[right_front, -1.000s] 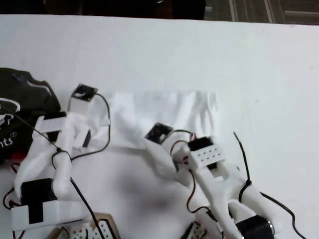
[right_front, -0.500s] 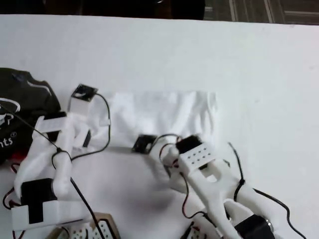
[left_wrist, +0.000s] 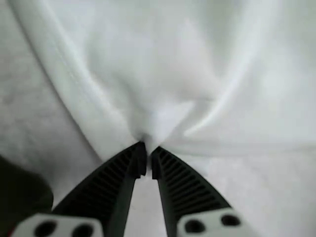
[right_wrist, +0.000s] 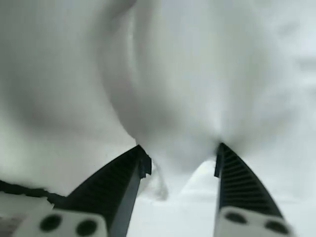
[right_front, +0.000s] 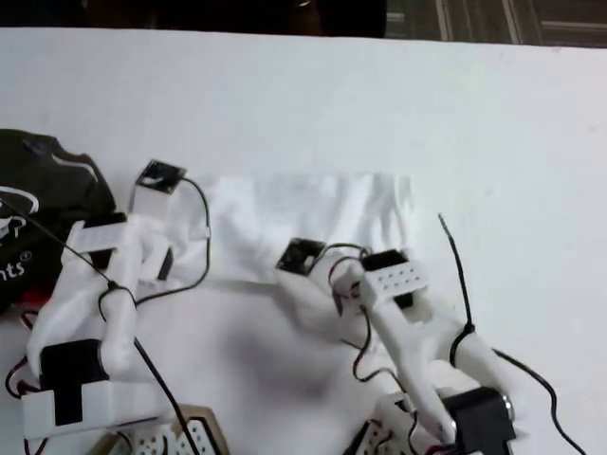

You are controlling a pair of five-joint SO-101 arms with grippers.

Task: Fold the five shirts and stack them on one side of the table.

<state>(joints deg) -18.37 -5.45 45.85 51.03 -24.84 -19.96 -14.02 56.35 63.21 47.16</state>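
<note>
A white shirt lies folded into a wide strip in the middle of the white table. At the strip's left end my left gripper is shut on a pinch of the white shirt, with the cloth puckering at the tips. My right gripper stands open at the strip's near edge, its two fingers astride a bulge of the white shirt. The right arm comes in from the front right, the left arm from the front left.
A dark shirt with white print lies bunched at the table's left edge, beside the left arm. Cables trail from both arms. The table's back edge meets a dark floor.
The right arm drew back to the left half a second ago and has since swung forward to the shirt's near edge again. The left arm has kept still.
</note>
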